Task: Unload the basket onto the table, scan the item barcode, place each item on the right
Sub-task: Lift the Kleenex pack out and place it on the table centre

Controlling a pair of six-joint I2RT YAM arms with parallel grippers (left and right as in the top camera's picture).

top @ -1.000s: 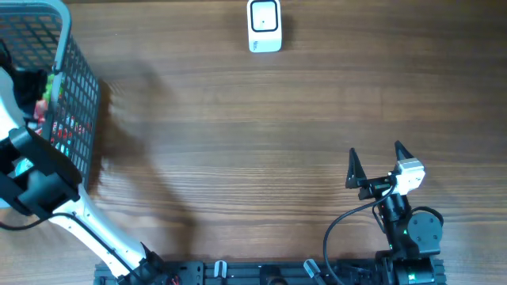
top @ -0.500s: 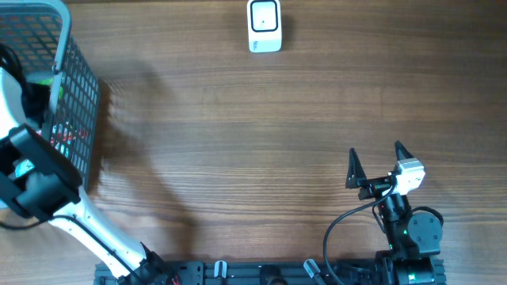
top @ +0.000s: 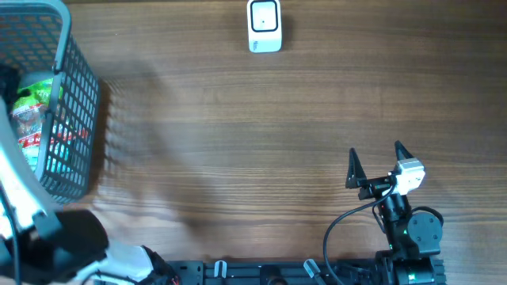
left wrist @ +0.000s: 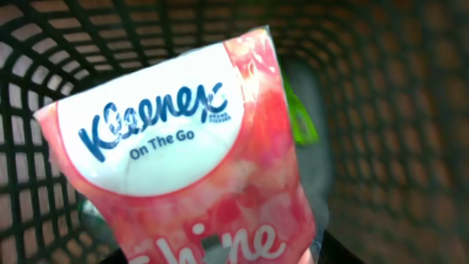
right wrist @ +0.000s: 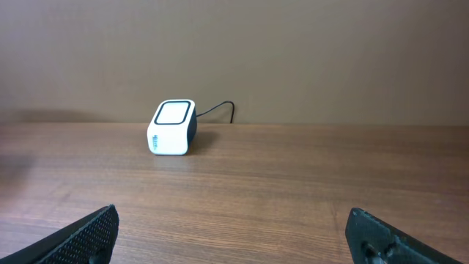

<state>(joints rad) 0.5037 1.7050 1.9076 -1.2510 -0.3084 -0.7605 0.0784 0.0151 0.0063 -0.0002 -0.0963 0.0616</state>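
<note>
A pink Kleenex tissue pack (left wrist: 183, 147) fills the left wrist view, lifted over the dark mesh basket (left wrist: 410, 110). My left gripper (left wrist: 231, 255) is shut on the pack's lower end; only dark finger edges (left wrist: 341, 251) show at the bottom corners. No barcode shows on the face turned to the camera. The white barcode scanner (top: 264, 25) stands at the far middle of the table, also ahead in the right wrist view as the scanner (right wrist: 173, 127). My right gripper (top: 374, 162) rests open at the near right, nothing between its fingers (right wrist: 95, 231).
The grey wire basket (top: 75, 95) sits at the far left and holds a clear item with green and red labels (top: 36, 111). My white left arm (top: 20, 198) runs along the left edge. A cable (right wrist: 220, 108) trails behind the scanner.
The left gripper has closed on the tissue pack. The left arm has pulled back toward the near left corner, uncovering the basket's contents. The right arm has not moved.
</note>
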